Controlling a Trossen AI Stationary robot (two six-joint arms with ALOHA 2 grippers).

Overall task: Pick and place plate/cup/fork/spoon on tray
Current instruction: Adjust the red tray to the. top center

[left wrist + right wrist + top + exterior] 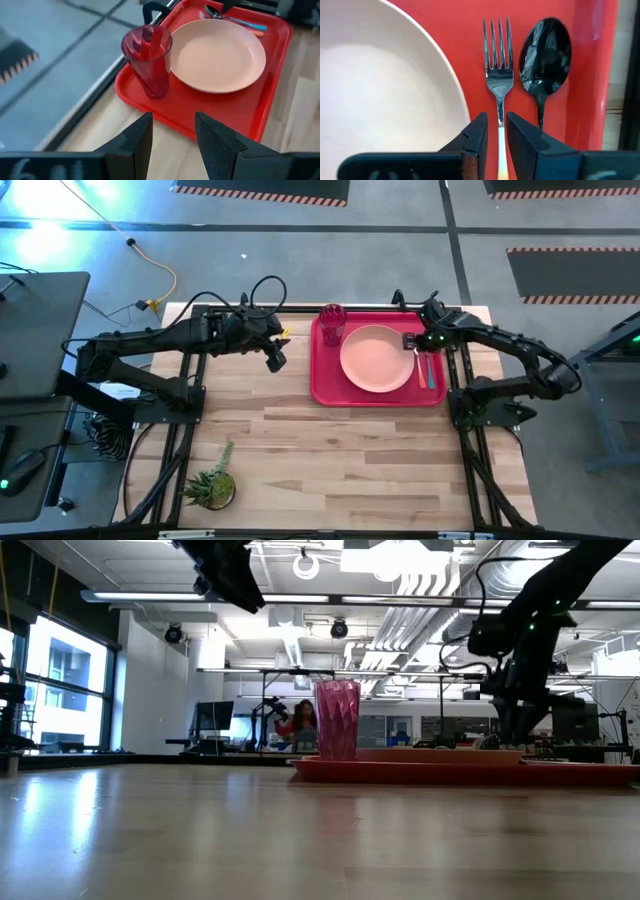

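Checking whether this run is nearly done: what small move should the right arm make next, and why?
Probably lift the right gripper straight up. Its narrowly parted fingers straddle the fork, which already lies on the tray beside the spoon; plate and cup are aboard too.

Your table (340, 460) is pale wood planking, standing on a grey concrete floor (300, 250) marked with red-and-white striped mats (262, 192) at the far side. A yellow cable (160, 275) snakes across the floor on the left. Near the table's left corner you have a small potted plant (212, 485). Beyond, you see tall windows (60, 690) on the left, white ceiling pipes (420, 600) and a person (300, 720) seated far off.
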